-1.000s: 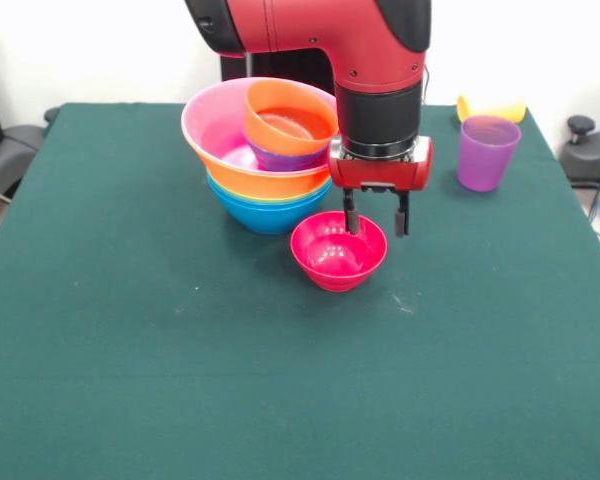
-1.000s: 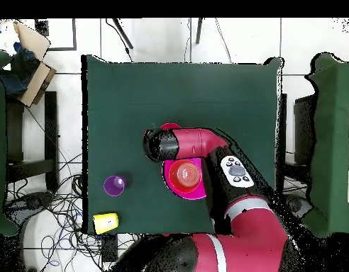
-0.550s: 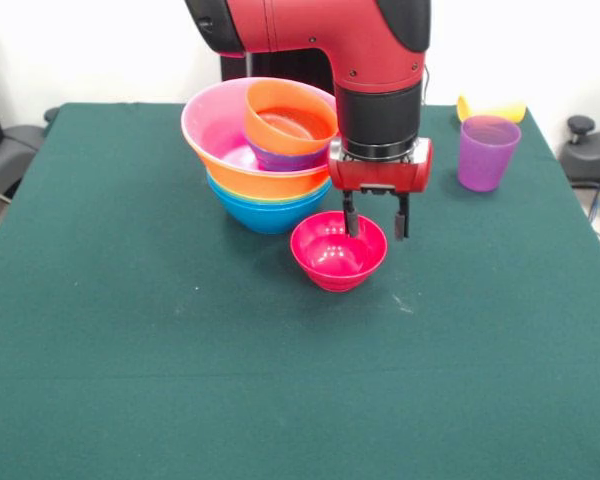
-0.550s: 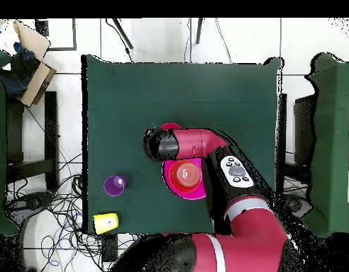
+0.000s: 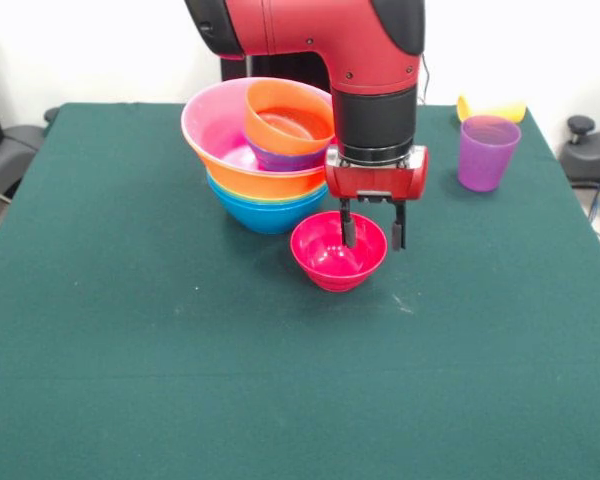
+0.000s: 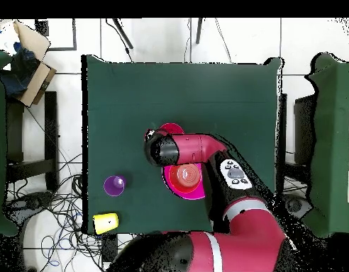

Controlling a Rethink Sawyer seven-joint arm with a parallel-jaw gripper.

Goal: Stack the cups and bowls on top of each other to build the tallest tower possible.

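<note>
While the gripper (image 5: 372, 235) hangs with fingers spread, one inside and one outside the crimson bowl (image 5: 337, 252) rim, the tower (image 5: 263, 150) stands just behind, purple cup (image 5: 485, 152) well apart | overhead: arm (image 6: 188, 149) hides gripper; crimson bowl (image 6: 170, 129) edge shows beside tower (image 6: 184, 180); yellow cup (image 6: 105, 222) lies at table corner.

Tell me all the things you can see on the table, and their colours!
Crimson bowl: one, on the cloth in front of the tower, apart from it.
Tower: one stack of bowls, blue at the bottom, then orange, pink, with a purple-looking and an orange-red one nested on top.
Purple cup: one, upright, near the table's far corner.
Yellow cup: one, lying on its side behind the purple cup.
Table: one, covered in dark green cloth.
Gripper: one, red and black, open, one finger inside the crimson bowl's rim and one outside.
</note>
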